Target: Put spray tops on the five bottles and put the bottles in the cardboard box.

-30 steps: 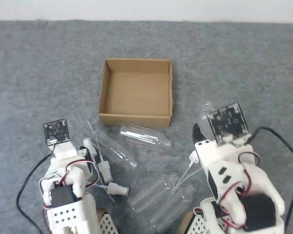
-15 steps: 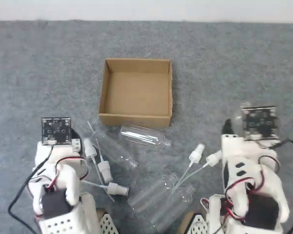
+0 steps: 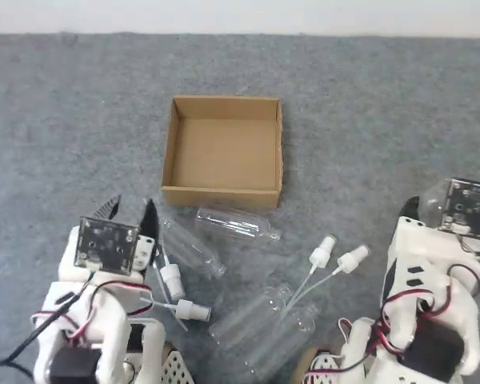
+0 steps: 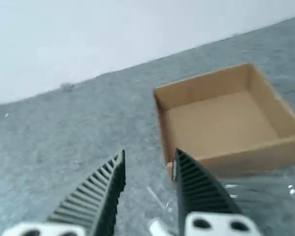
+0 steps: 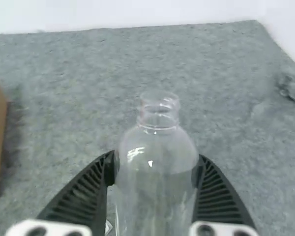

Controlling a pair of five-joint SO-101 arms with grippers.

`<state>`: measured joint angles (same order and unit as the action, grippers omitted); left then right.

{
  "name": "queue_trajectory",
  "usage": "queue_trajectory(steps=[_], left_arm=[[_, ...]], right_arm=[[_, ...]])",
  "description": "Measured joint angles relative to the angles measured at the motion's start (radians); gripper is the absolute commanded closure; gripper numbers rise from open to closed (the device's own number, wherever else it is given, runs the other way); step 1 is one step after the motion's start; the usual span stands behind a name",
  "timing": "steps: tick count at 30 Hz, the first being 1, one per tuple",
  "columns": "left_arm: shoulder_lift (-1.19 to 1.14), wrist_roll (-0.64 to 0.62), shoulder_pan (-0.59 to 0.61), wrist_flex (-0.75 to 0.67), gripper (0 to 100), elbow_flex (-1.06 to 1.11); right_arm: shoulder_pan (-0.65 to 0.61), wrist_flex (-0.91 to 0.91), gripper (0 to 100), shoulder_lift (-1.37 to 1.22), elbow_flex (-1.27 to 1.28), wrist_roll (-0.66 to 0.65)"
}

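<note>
Surface: the grey surface point(image 3: 400, 120) is carrying everything you are working with.
Cardboard box: the cardboard box point(image 3: 221, 196) is sitting open-topped at the far middle of the surface.
Right gripper: your right gripper point(image 5: 155, 164) is clamping a clear bottle point(image 5: 157, 142) around its shoulder, bare neck pointing away from the wrist. It is holding the bottle at the near right, well apart from the box.
Left gripper: your left gripper point(image 4: 150, 157) is partly open with nothing between its fingers, hanging near the box's near left corner.
Loose bottles: four are lying uncapped. One point(image 3: 236, 222) is lying just in front of the box's near wall, one point(image 3: 188, 244) beside the left gripper, and two point(image 3: 252, 316) are lying side by side in the near middle.
Spray tops: two point(image 3: 324, 250) are lying together between the middle bottles and the right arm. At least two more point(image 3: 172, 280) are lying beside the left arm.
</note>
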<state>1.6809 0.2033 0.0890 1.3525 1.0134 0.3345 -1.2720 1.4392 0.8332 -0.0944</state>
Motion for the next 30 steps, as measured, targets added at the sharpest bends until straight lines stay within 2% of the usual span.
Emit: queue_trajectory(steps=[6,14,21,30], left_arm=[[-0.318,-0.017,-0.137,0.110,73,-0.192],[-0.692,-0.161,-0.364,0.158,72,-0.318],[-0.806,-0.287,-0.528,0.078,72,-0.321],[-1.002,-0.405,-0.689,-0.157,72,-0.239]], right_arm=[[0.032,0.000,88.8,0.000,0.000,0.009],[0.084,0.020,88.8,0.000,0.000,0.009],[0.091,0.021,88.8,0.000,0.000,0.009],[0.091,0.021,88.8,0.000,0.000,0.009]])
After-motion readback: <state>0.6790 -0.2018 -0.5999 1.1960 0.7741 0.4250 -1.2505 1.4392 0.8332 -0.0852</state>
